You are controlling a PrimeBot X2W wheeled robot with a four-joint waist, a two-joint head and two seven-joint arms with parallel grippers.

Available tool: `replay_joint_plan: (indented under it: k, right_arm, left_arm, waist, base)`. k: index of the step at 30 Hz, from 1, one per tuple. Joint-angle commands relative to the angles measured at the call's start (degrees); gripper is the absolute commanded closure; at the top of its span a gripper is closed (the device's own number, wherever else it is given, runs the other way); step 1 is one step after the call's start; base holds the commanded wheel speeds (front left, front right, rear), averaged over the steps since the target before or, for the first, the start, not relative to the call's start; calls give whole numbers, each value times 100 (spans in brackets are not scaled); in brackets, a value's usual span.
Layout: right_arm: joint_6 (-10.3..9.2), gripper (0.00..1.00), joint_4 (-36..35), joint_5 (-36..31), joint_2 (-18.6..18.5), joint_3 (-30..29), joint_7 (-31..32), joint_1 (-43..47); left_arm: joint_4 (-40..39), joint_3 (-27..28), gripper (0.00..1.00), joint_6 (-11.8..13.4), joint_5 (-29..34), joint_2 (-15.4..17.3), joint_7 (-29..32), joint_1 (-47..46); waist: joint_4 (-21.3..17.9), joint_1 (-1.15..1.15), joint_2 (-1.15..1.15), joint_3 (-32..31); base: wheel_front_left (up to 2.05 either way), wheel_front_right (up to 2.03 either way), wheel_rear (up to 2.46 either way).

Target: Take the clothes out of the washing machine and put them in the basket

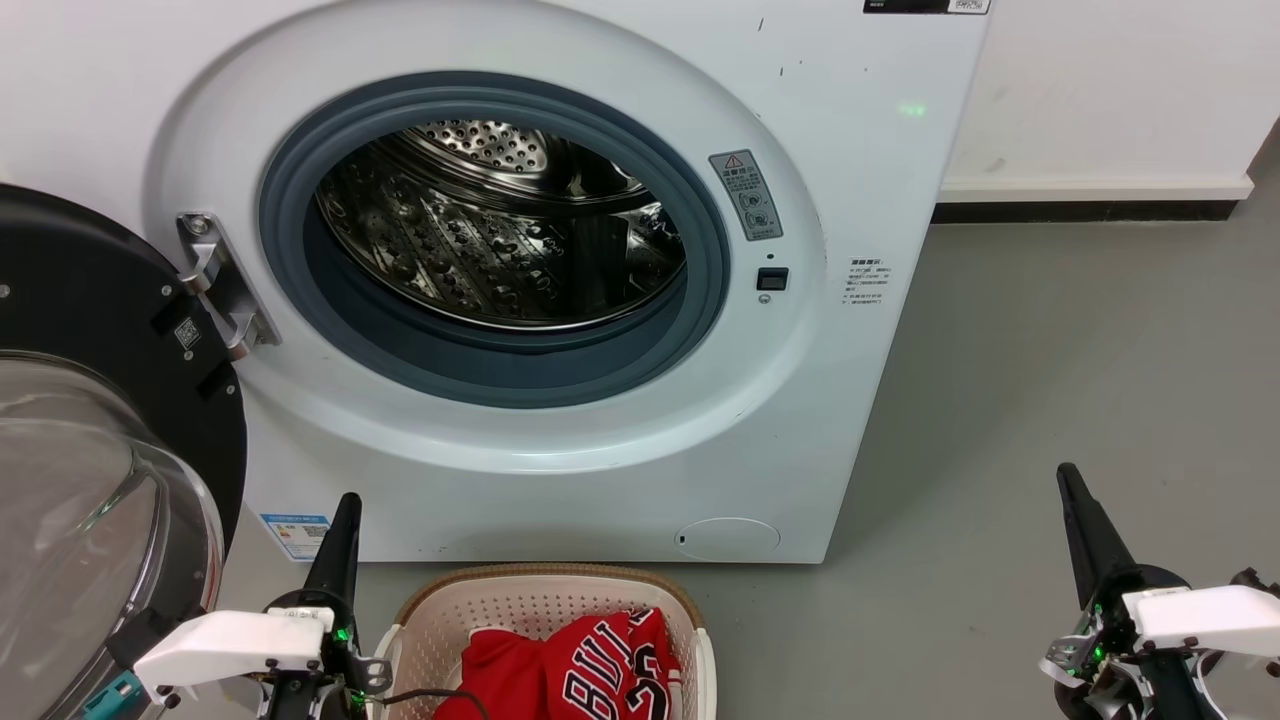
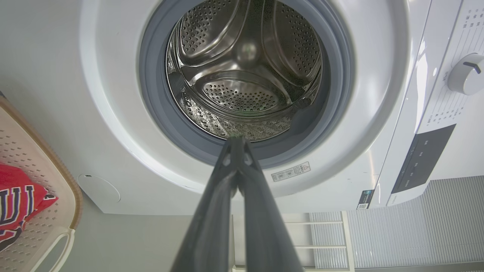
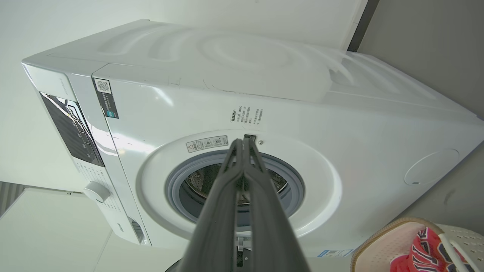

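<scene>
Grey floor (image 1: 1050,380), white wall (image 1: 1100,80) behind, dark skirting strip at its foot.

Item 1: the washing machine (image 1: 880,200), white front-loader, standing on the floor with its round opening facing the robot. Grey rubber seal (image 1: 500,370) rings the mouth. The perforated steel drum (image 1: 480,250) runs back along an axis away from the robot, its ribs and rear wall plainly lit. The black-rimmed glass door (image 1: 90,480) is swung wide to the robot's left on its hinge (image 1: 225,285). A warning label (image 1: 745,195) sits on the bezel at right. A dial (image 2: 467,73) and dark control panel (image 2: 421,158) show in the left wrist view.

Item 2: the basket (image 1: 430,610), cream, perforated, brown rim, on the floor just before the machine's base, between the two grippers and nearer the left one. Its near end is cut by the frame, so its long axis cannot be told.

Item 3: the clothes, both in the basket. The plain red garment (image 1: 495,665) lies crumpled at left, touching the jersey (image 1: 610,670) at right, which is lettering-side up with its letters slanting.

Item 4: left gripper (image 1: 348,500), beside the basket's left corner, fingers pressed together on nothing, pointing up toward the machine.

Item 5: right gripper (image 1: 1066,472), well right of the basket over bare floor, fingers likewise clenched and empty, leaning slightly leftward.
</scene>
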Motion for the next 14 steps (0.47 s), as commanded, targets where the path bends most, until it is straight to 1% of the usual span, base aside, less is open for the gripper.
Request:
replay_joint_plan:
  k: [1, 14]
  right_arm:
    - [-1, 100, 8, 160, -9, -16, 40, -135]
    - [-2, 100, 88, 661, 6, -54, 182, -233]
  left_arm:
    - [12, 25, 100, -42, -148, -5, 46, -125]
    - [84, 56, 100, -88, -685, -21, 171, -210]
  waist:
    - [4, 0, 0, 8]
    - [25, 0, 0, 53]
  base:
    - [0, 0, 0]
    - [0, 0, 0]
